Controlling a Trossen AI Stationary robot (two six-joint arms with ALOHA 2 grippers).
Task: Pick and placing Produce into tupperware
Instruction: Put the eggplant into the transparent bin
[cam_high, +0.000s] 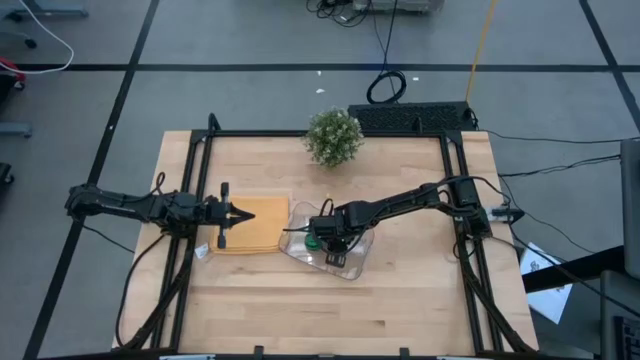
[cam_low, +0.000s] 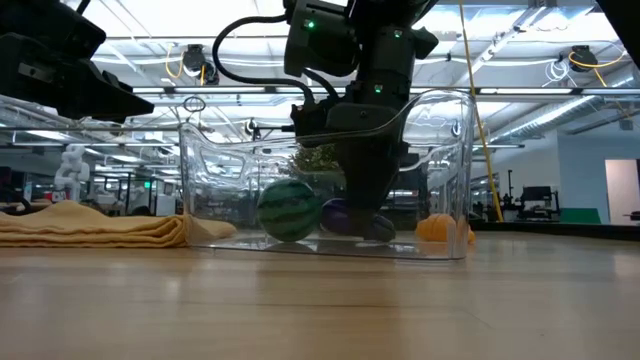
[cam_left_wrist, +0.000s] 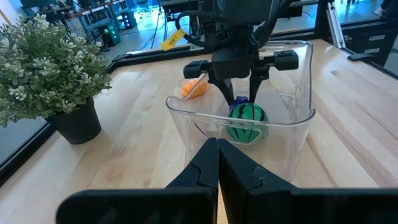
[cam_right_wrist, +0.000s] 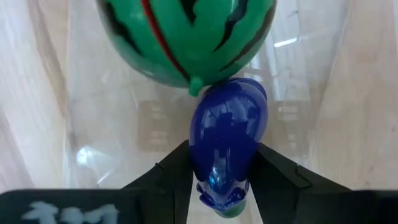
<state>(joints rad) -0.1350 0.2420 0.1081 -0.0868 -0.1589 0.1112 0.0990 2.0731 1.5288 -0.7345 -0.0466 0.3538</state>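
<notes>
Green striped melon (cam_right_wrist: 186, 37) (red line), purple eggplant (cam_right_wrist: 227, 134).

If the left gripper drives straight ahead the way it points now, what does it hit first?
Probably the near wall of the tupperware. The left gripper points at it across the yellow mat, with the green watermelon piece just behind that wall; depth is uncertain.

Tupperware (cam_high: 345, 262) crowded w/ right arm (cam_high: 400, 205); table (cam_high: 420, 300) beside open.

Two produce pieces (cam_left_wrist: 247, 119) lie in the tupperware (cam_left_wrist: 298, 93), mat (cam_high: 250, 224) beside it.
</notes>
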